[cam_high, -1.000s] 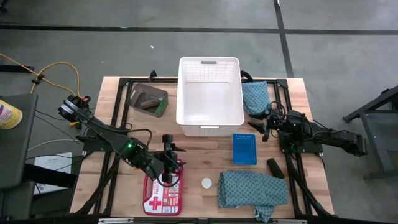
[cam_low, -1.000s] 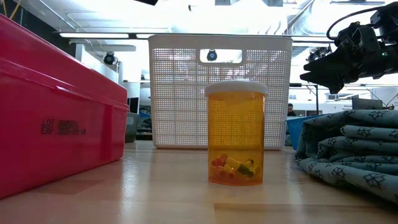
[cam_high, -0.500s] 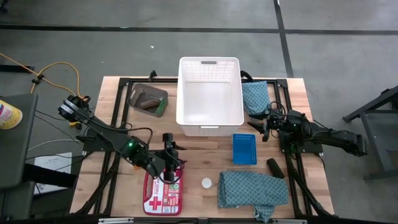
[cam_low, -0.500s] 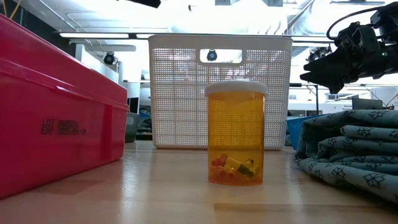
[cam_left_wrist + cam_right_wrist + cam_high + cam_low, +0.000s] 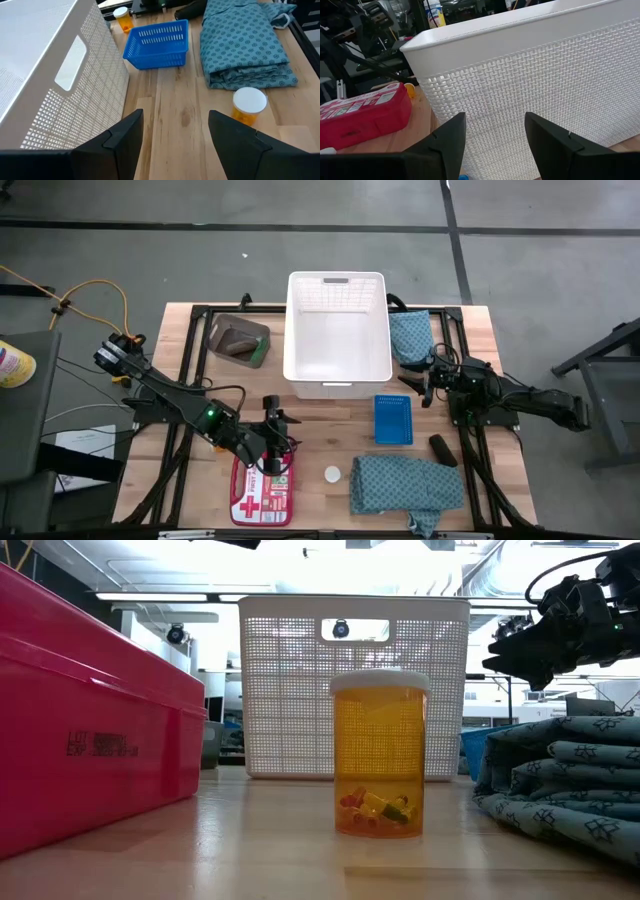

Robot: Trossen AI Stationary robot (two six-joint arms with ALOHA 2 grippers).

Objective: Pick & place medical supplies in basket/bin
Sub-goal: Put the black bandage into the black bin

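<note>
Nearest the front edge, the red first-aid case [image 5: 262, 490] lies flat, with the left gripper [image 5: 271, 438] hovering just over its far end. Its fingers are partly open and empty, and across the last second it has barely stirred. Just beside the case stands the orange translucent pill bottle with the white cap [image 5: 380, 753], upright and untouched, and next to that the large folded teal patterned cloth [image 5: 405, 483]. A small black roll [image 5: 442, 449] lies just beyond the cloth.

Mid-table, the flat blue plastic tray [image 5: 393, 419] lies in front of the big white latticed plastic basket [image 5: 338, 385], which looks empty. The right gripper [image 5: 412, 385] hangs beside the basket's right wall, fingers parted, nothing held, unmoved too.

Farther back, a second teal cloth [image 5: 409, 335] lies right of the basket; the small dark grey tub [image 5: 238, 340] on the left holds a brown roll and a green piece.

No real change, then: I'd judge the bottle the likely next pick.
</note>
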